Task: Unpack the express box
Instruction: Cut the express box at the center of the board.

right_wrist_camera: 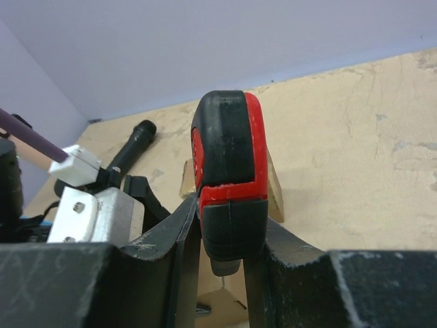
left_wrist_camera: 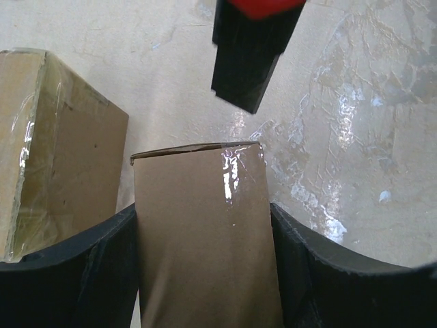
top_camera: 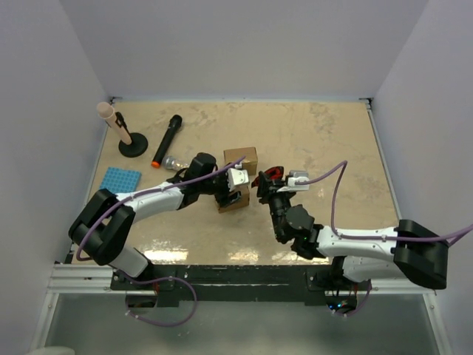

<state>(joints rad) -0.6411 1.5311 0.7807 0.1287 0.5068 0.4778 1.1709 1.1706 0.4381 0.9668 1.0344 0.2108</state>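
On the overhead view: express box sits mid-bench, just in front of a second carton. Left hand is on it. Right hand is just beside it to the right, carrying a red-and-black cutter. Mic, stand and blue tray are well off to the left, not involved.

Left wrist: box fills the gap between both fingers, flush on each side with no daylight, so it reads as pinching the box. Top edge looks closed. Cutter hangs just beyond the far end, not touching. Second carton is just beside, on the left.

Right wrist: hand is pinching the cutter by its body. Can't see a blade.

My read of the step: brace and cut. Box isn't opened, so it's early in the task. Next move needs the left hand to hold the box firm while the cutter comes onto the seam. Keep the cut shallow so contents aren't scored, and clear of the left fingers.
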